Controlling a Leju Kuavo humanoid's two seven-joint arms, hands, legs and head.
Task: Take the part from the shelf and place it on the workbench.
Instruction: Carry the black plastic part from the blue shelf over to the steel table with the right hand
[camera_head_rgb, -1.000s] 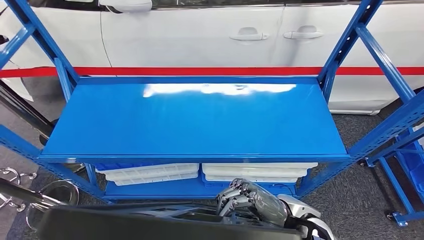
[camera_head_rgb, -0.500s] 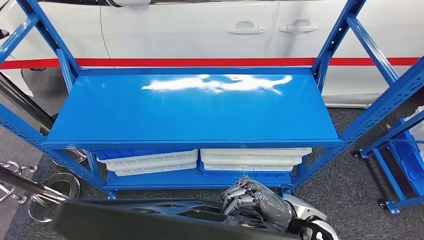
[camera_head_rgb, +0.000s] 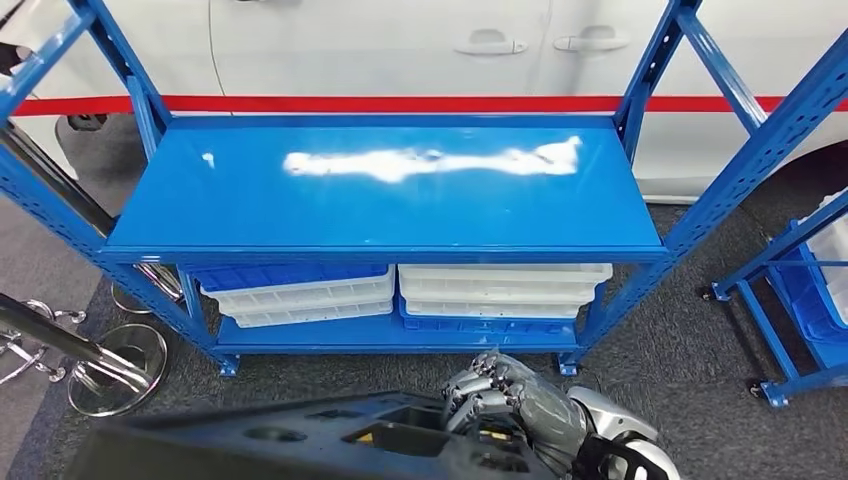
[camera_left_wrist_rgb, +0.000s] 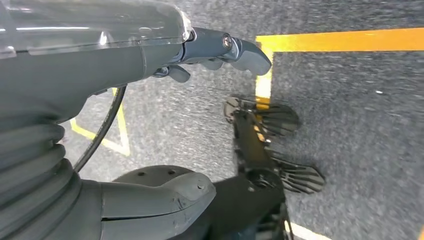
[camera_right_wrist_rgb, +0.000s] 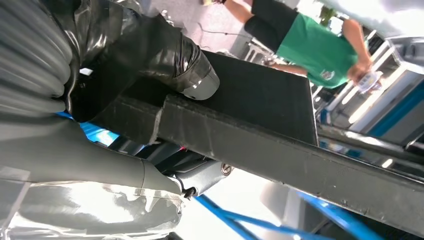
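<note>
The part (camera_head_rgb: 300, 445) is a large, long black moulded piece with recesses, lying across the bottom of the head view. My right hand (camera_head_rgb: 515, 408) grips its right end, fingers curled over the edge. In the right wrist view the part (camera_right_wrist_rgb: 260, 120) is a dark slab with my right hand (camera_right_wrist_rgb: 150, 55) wrapped around it. My left hand (camera_left_wrist_rgb: 100, 75) hangs over the grey floor with its fingers (camera_left_wrist_rgb: 225, 47) and thumb (camera_left_wrist_rgb: 165, 195) apart and nothing in it. The blue shelf (camera_head_rgb: 390, 200) stands in front of me, its top board bare.
White trays (camera_head_rgb: 500, 290) sit on the shelf's lower level. A white car (camera_head_rgb: 400, 50) is parked behind it. Chrome stand bases (camera_head_rgb: 115, 365) are on the floor at left and another blue rack (camera_head_rgb: 800, 300) at right. A person in a green shirt (camera_right_wrist_rgb: 320, 50) stands nearby.
The whole picture has shifted: the shelf now lies higher and further off and more floor shows, so the camera has moved back. My right hand keeps hold of the part.
</note>
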